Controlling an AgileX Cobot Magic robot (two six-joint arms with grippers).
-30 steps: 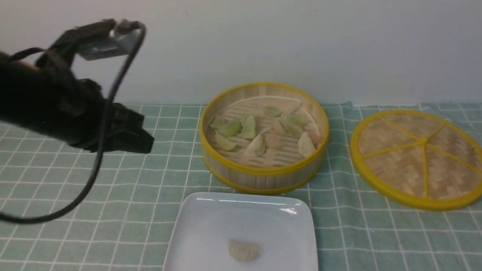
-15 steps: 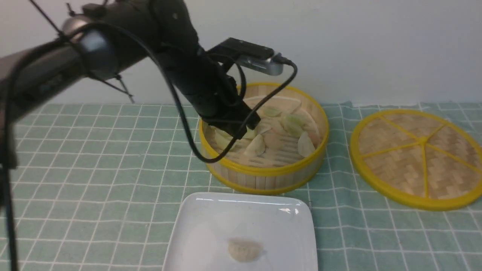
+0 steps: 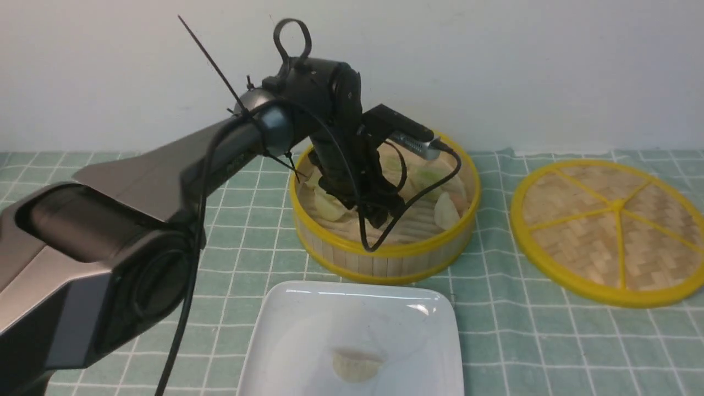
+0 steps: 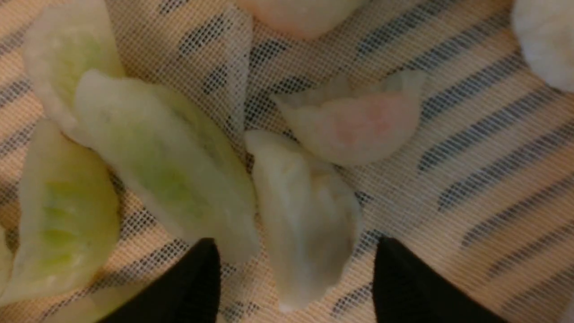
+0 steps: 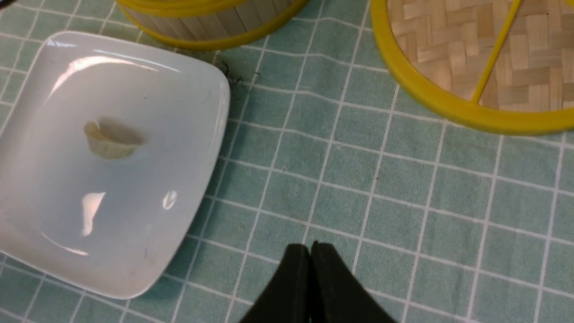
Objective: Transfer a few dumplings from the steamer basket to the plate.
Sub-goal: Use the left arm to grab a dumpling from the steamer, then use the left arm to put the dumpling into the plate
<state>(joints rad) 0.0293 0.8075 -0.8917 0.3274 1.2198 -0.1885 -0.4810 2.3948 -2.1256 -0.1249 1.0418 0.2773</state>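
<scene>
At the front view's upper centre, the steamer basket [image 3: 385, 250] holds a cream-white dumpling [image 4: 309, 224] between the left arm's wide-parted fingers [image 4: 293, 269]. It looks light, soft and easily torn; pinch its plump middle gently. The right fingers [image 5: 312, 251] meet.

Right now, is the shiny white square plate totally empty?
No, one small cream-white crescent dumpling lies on the glossy white square plate.
</scene>
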